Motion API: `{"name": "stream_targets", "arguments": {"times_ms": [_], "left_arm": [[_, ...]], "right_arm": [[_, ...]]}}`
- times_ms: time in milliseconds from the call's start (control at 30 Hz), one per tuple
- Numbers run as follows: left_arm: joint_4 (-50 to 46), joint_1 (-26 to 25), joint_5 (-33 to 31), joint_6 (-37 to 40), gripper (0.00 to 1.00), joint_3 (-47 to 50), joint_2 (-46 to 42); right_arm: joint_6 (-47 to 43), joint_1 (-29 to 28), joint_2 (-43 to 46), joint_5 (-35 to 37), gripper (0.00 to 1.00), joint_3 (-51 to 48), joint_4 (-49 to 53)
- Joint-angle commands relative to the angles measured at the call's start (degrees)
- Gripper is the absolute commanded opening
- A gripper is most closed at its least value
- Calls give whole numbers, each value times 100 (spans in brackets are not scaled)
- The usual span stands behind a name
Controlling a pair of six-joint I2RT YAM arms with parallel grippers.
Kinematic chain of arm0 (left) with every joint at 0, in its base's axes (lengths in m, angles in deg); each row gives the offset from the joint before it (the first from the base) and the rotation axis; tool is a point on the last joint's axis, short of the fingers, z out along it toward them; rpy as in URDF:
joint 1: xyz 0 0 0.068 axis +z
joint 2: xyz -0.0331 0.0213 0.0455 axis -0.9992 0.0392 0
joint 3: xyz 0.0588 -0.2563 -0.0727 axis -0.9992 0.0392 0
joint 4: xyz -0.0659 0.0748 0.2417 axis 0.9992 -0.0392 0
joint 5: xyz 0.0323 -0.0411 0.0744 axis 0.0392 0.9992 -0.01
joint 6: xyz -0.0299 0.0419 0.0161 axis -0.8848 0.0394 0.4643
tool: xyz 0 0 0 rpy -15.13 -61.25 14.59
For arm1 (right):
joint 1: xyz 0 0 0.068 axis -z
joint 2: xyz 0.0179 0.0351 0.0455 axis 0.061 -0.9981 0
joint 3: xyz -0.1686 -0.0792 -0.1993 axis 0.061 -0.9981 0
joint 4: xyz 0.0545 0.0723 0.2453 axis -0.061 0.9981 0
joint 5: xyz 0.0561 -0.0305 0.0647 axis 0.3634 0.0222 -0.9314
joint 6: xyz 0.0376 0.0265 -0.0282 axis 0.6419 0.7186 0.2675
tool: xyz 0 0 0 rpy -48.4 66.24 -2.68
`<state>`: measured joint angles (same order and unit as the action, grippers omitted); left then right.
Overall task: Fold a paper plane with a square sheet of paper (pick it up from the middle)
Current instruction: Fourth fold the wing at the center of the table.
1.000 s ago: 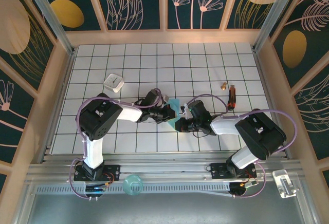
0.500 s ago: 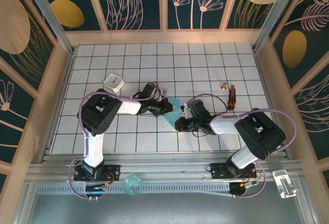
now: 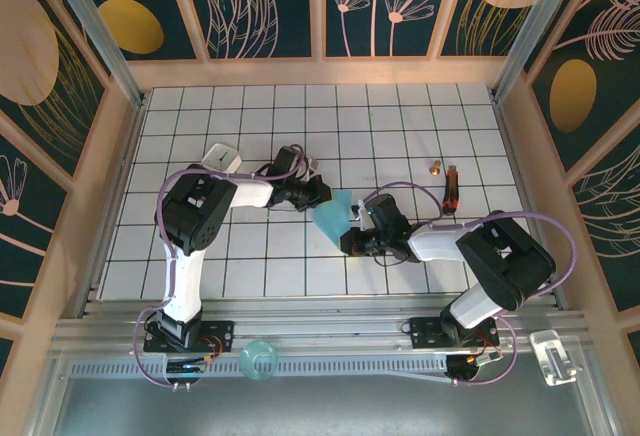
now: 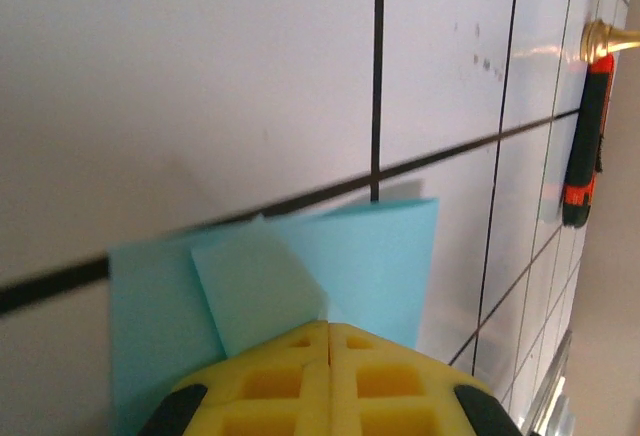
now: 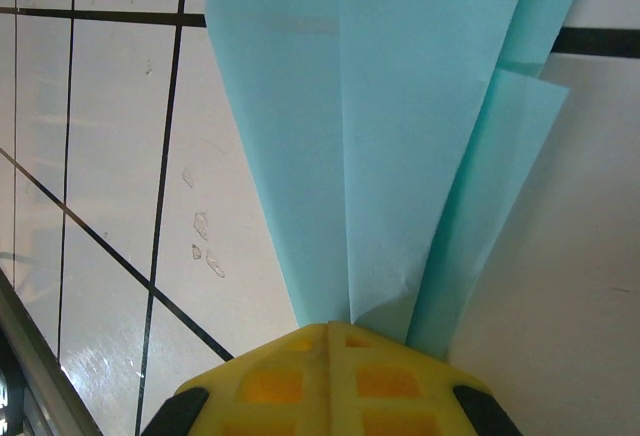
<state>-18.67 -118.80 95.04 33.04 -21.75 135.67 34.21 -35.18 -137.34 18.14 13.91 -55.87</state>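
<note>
The white gridded surface (image 3: pixel 217 269) lies under both arms. The light-blue sheet of paper (image 3: pixel 333 216) sits between the two sets of fingers, partly folded, with overlapping flaps and a crease down its length. In the right wrist view it fans out from the tips of the right fingers (image 5: pixel 300 351), which are closed and pinching its narrow end. The left fingers (image 4: pixel 300 351) are pressed together too; the sheet's (image 4: pixel 350 246) folded edge lies right at their tips, but I cannot tell whether they grip it. A small white square block (image 3: pixel 222 159) rests behind the left fingers, beside that arm; an orange-and-black screwdriver (image 3: pixel 451 188) lies well beyond the right fingers; a little brass piece (image 3: pixel 436 167) sits just off its tip.
</note>
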Motion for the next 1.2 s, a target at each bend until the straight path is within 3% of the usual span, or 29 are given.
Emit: {"name": "stream_targets", "arguments": {"times_ms": [0,267,400,600,800,1167], "left_arm": [[-211,452,-1037,377,0,-250,259],[-466,517,-1241,538,2,-523,-25],[50,408,-1067,261,6,137,-671],[835,-293,-728,-299,9,1220,-1512],[1150,-613,-301,-524,4,1181,-1092],[245,-403,-772,340,0,428,-291]], "right_arm": [[72,-8,-195,329,0,-391,1429],[72,-7,-166,320,0,-382,1433],[72,-6,-144,315,0,-338,1403],[55,0,-177,276,0,-247,1308],[2,3,-221,276,0,-132,1305],[-64,34,152,90,0,47,1312]]}}
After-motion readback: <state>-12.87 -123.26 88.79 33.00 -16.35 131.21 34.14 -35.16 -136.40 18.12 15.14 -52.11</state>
